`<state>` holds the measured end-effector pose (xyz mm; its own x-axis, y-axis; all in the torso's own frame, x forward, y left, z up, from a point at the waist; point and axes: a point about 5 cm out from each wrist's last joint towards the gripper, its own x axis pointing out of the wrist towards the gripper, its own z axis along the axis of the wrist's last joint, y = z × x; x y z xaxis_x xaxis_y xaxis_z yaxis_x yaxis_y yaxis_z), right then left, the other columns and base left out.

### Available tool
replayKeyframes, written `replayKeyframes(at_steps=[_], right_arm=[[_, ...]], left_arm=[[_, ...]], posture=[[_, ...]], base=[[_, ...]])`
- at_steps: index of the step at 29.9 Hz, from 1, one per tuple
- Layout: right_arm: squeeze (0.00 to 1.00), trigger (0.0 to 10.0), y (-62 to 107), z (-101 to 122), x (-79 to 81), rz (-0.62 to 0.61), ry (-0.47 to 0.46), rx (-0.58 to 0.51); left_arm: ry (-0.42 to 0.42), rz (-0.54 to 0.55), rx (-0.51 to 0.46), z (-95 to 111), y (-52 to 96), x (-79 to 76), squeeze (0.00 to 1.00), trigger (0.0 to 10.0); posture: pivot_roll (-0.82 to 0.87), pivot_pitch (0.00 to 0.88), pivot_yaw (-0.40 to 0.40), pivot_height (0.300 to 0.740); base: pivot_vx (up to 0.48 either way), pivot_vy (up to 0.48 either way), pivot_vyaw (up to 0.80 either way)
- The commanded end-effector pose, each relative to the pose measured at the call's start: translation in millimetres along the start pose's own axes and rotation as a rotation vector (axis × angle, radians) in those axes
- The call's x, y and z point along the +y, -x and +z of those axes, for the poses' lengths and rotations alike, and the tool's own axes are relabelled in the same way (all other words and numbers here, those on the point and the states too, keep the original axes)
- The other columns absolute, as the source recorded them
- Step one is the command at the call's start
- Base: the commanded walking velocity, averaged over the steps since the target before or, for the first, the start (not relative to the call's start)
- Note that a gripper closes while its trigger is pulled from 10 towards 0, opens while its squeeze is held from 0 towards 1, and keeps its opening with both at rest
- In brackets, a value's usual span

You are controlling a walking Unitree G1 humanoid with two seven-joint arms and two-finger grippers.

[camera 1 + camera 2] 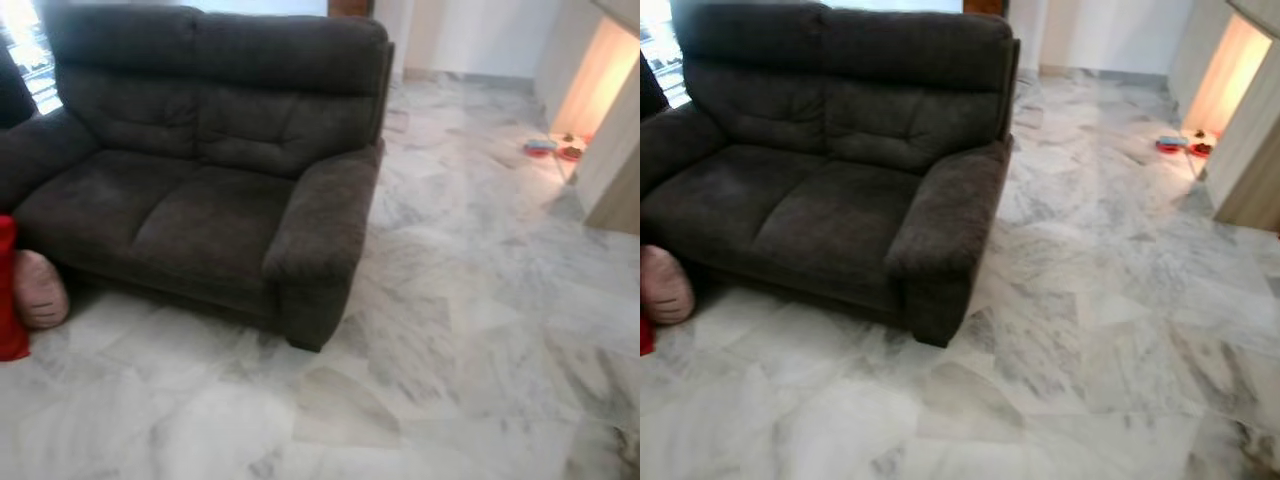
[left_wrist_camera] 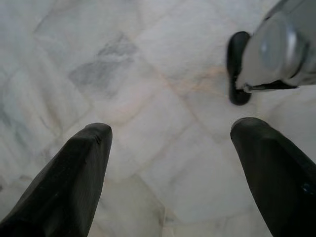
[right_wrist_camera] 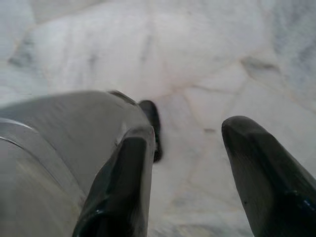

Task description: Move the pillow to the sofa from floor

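Sofa: a dark grey two-seat fabric sofa (image 1: 205,170) stands on the white marble floor (image 1: 470,330), its seat cushions bare, its near armrest (image 1: 322,215) facing the camera.
Pillow: a pinkish round pillow (image 1: 38,290) lies on the floor at the sofa's front left corner, touching or just beside the sofa base; a red object (image 1: 10,290) stands right next to it at the edge of the left eye view.
Left gripper: the left gripper (image 2: 170,148) hangs over bare marble, its two black fingers (image 2: 74,182) spread wide with nothing between them. One of the robot's silver legs with a black foot (image 2: 237,69) shows beyond it.
Right gripper: the right gripper (image 3: 190,163) also points down at the floor, fingers (image 3: 261,173) apart and holding nothing, beside a silver leg (image 3: 59,148).
Pillow relative to grippers: well apart; both wrist views look at plain floor tiles.
Background: small red and blue items (image 1: 552,149) lie on the floor near a lit doorway (image 1: 600,80) at far right.
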<state>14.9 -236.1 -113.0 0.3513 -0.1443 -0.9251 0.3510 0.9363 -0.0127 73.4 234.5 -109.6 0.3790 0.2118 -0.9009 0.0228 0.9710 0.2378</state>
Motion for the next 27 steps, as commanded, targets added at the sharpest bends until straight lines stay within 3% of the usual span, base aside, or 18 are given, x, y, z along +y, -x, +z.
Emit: replayKeyframes(at_steps=[1,7,13,27], right_arm=[[0.0,10.0,-0.1,-0.7,2.6,0.006,-0.011,-0.005],[0.0,10.0,-0.1,-1.3,2.3,-0.001,-0.014,-0.001],[0.0,10.0,0.0,-1.9,1.9,-0.004,-0.017,0.004],[0.0,10.0,0.1,-1.1,1.5,-0.008,-0.013,-0.006]], left_arm=[[0.017,0.012,0.026,-5.5,0.8,5.4,0.0,10.0],[0.019,0.013,0.025,-4.9,0.7,4.9,0.0,10.0],[0.021,0.012,0.026,-5.3,0.8,4.5,0.0,10.0],[0.024,0.015,0.027,-5.6,0.8,3.9,0.0,10.0]], posture=[[0.06,0.0,-0.013,0.74],[0.06,0.0,-0.013,0.74],[0.07,0.0,-0.012,0.74],[0.07,0.0,-0.013,0.74]], base=[[0.0,0.409,0.0],[0.0,0.409,0.0],[0.0,0.41,-0.72],[0.0,0.406,0.0]])
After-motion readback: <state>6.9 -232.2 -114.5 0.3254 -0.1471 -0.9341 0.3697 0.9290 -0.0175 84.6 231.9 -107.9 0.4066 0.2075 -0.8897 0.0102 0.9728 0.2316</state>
